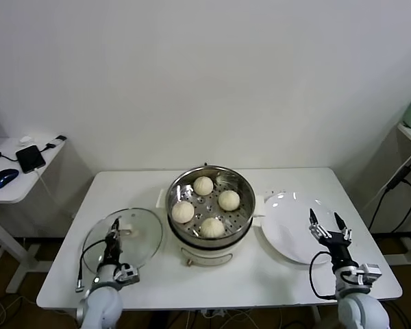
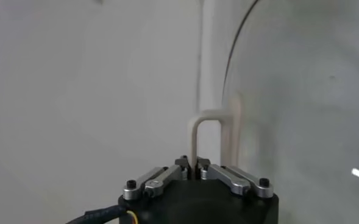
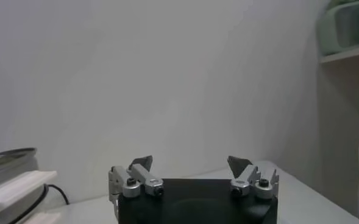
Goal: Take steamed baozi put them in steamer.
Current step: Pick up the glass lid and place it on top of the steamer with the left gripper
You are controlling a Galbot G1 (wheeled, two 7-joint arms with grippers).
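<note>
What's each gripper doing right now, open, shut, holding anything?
Left gripper: shut on the glass lid's handle, lid lying on the table left of the steamer.
Right gripper: open, holding nothing, over the white plate.

A: What do the arms look like?
B: Both forearms are rounded and pale grey-white, each ending in a black wrist block.

A: And the left gripper point(image 1: 114, 228)?
B: Black body, silver metal linkage bars with dark round screws, and thin dark fingers point(image 2: 184, 162). A black cable loops out beside it; close up, a black ribbed cable with a yellow wire enters the block.

A: The right gripper point(image 1: 326, 221)?
B: Same build: black block, silver links with black screws, dark pointed fingertips point(image 3: 144, 162). A black cable curls beside that wrist.
</note>
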